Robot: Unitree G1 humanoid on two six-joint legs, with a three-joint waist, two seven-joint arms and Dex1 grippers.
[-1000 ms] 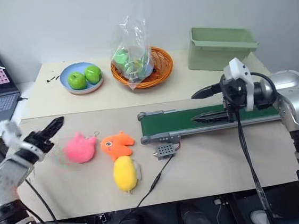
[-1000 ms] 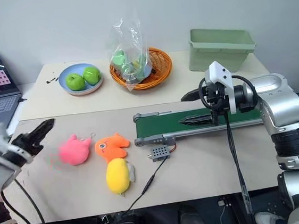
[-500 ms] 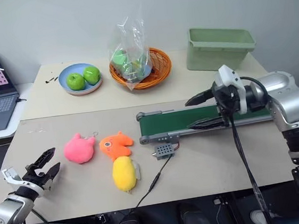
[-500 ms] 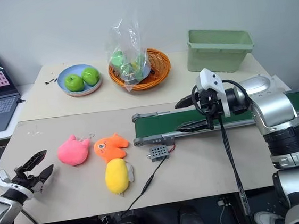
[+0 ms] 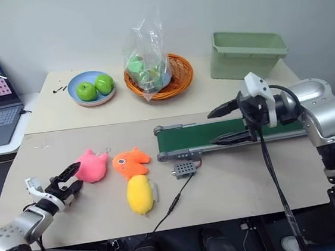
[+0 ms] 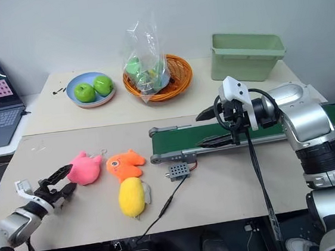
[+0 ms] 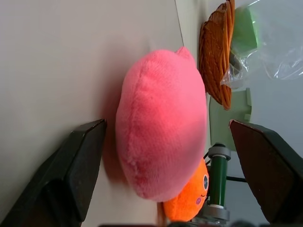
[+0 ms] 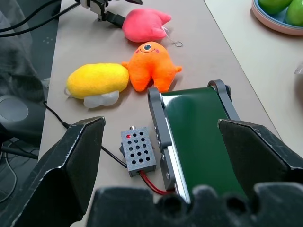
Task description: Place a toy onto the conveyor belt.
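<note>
Small soft bright-pink plush toy on the beige table, beside an orange plush fish and well apart from the long dark green conveyor belt with grey rails. Left gripper low at the toy's outer side, jaws wide apart around nothing. Right gripper above the belt, jaws apart, empty.

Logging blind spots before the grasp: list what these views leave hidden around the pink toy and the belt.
- Pink toy: its far side, hidden by its own bulk in the left wrist view.
- Orange plush fish: mostly behind the toy there.
- Conveyor belt: its right end, covered by the right arm in the left eye view.
- Bag contents: blurred by crinkled plastic.
</note>
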